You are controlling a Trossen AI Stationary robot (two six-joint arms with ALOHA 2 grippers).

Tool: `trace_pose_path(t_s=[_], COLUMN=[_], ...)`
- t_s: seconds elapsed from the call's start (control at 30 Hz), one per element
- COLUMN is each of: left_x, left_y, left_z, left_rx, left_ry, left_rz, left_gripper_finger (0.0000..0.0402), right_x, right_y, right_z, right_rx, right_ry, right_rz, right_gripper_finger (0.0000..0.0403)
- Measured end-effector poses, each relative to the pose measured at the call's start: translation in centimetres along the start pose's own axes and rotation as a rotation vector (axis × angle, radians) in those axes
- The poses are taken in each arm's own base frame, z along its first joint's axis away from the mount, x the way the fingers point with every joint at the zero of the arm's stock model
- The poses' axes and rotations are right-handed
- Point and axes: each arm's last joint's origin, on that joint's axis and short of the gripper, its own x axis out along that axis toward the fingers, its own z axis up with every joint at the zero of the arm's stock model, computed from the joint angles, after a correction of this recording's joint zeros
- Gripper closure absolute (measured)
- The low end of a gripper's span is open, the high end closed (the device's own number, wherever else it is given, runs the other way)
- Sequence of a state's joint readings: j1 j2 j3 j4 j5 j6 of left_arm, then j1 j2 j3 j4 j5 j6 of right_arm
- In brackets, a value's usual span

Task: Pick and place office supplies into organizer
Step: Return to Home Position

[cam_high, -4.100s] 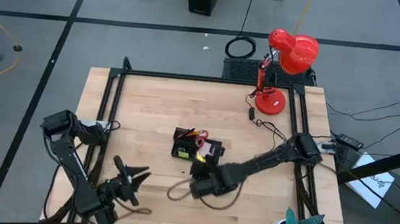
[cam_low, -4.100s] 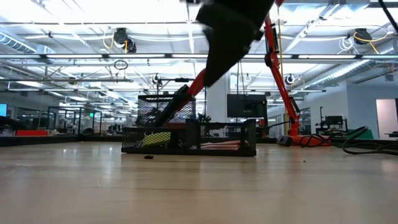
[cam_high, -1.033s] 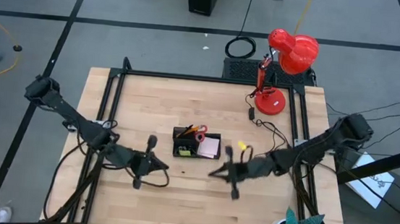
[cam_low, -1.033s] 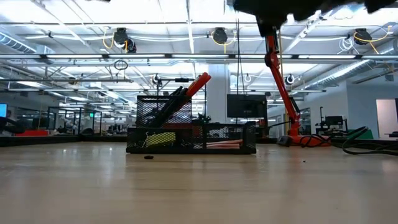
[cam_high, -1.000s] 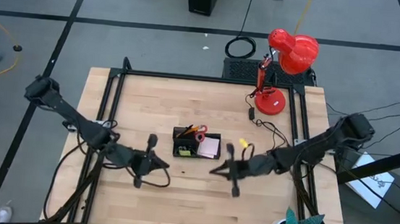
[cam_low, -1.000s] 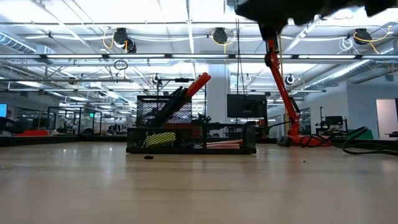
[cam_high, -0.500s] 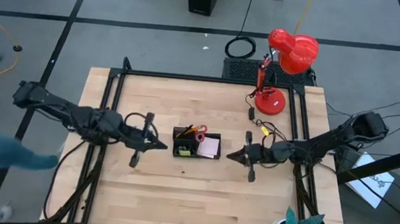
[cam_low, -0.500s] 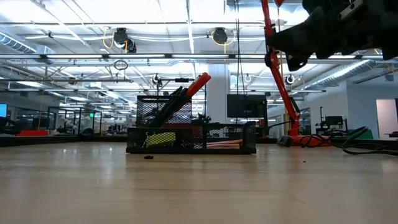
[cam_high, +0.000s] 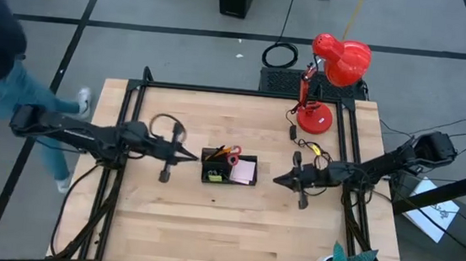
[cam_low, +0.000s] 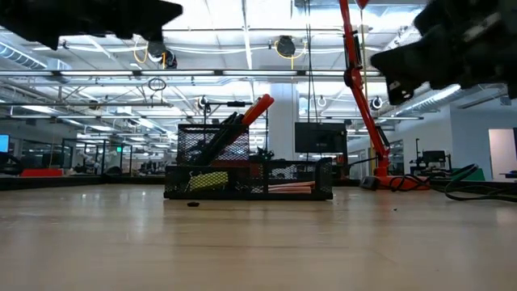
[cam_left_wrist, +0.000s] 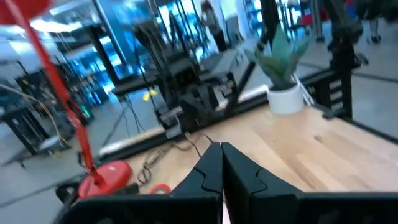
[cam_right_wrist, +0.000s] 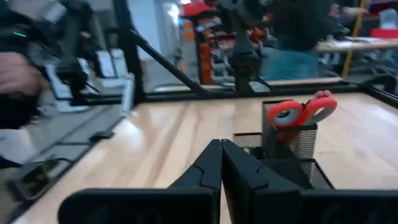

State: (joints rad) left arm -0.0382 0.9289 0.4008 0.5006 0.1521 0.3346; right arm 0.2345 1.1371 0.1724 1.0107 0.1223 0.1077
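Both arms have pulled back from the table's (cam_high: 207,230) front edge, left gripper (cam_high: 191,155) and right gripper (cam_high: 279,182) pinched together and empty, flanking the filled organizer (cam_low: 299,171) at its middle: packing looks finished.

One organizer (cam_low: 299,171), one scissors (cam_right_wrist: 305,111), one lamp (cam_high: 341,60)

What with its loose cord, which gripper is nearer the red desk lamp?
Right. The right gripper is beside the organizer on the side toward the red desk lamp; the left gripper is on the organizer's opposite side.
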Motion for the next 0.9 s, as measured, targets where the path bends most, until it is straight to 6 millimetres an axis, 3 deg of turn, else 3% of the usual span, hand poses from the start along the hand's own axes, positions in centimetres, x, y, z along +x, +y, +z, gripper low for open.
trace_pose_path(t_s=[0.13,0.37,0.57,0.9], left_x=[-2.3,-4.6,-6.9,-9.0], left_y=[0.0,-0.5,-1.0,-1.8], left_z=[-0.1,-0.7,0.1,0.1], left_rx=[-0.034,-0.08,-0.051,-0.031], left_ry=[-0.035,0.127,0.105,0.102], left_rz=[0.003,0.023,0.041,0.076], left_gripper_finger=[0.04,0.04,0.04,0.0401], right_x=[-1.7,-1.9,-2.5,-4.0], right_y=[-0.5,-1.5,-2.0,-1.9], right_z=[-0.7,-0.4,-0.3,0.4], right_rx=[0.035,0.054,0.087,0.038], right_ry=[-0.07,-0.079,-0.04,-0.024], right_rz=[0.008,-0.051,-0.078,-0.081], right_gripper_finger=[0.0403,0.0403,0.0403,0.0403])
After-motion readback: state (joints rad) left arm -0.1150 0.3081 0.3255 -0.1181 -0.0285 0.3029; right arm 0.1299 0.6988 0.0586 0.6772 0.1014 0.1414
